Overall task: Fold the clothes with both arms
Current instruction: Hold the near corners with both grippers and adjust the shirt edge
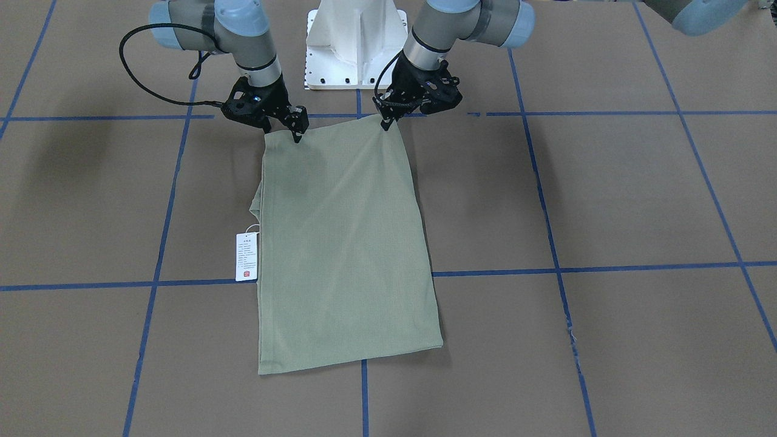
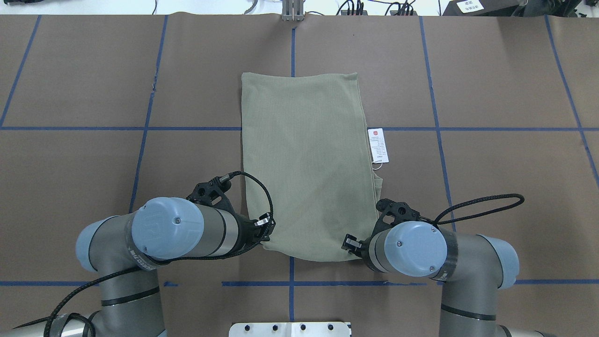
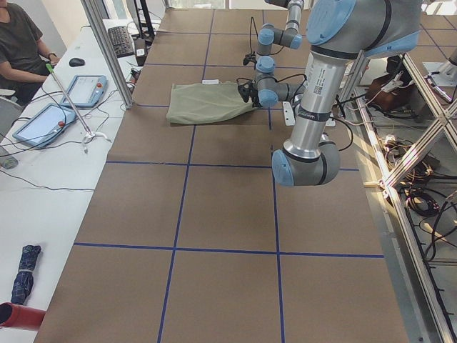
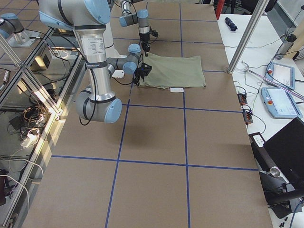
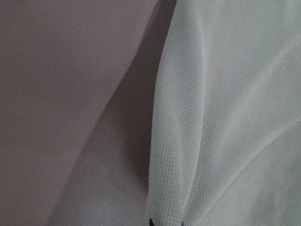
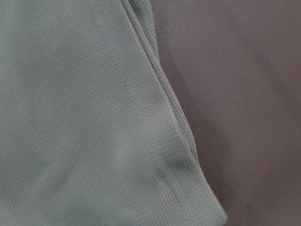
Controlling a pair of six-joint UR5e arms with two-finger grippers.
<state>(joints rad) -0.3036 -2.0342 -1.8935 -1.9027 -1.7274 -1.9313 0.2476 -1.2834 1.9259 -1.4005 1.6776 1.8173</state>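
The shirt [image 1: 346, 243] lies flat on the brown table [image 1: 607, 200] as a long folded panel running straight out from the robot, its hang tag [image 1: 246, 257] just beside the long edge on the robot's right. In the front-facing view you see both tools at the end nearest the robot: the left gripper [image 1: 386, 124] pinched narrow on one corner, the right gripper [image 1: 297, 135] still wide open at the edge by the other.

From overhead, the shirt [image 2: 304, 159] sits mid-table, and its near edge runs in a curve between the left gripper [image 2: 265, 230] and the right gripper [image 2: 350, 243].

In both side views the shirt [image 4: 175, 71] is far off, and the tools are too small for you to judge.

Your left wrist camera shows a folded edge running down into the left gripper [image 5: 166, 222], cloth between its dark tips.

Your right wrist camera shows only a shirt [image 6: 94, 117] corner on the table, no finger in frame.
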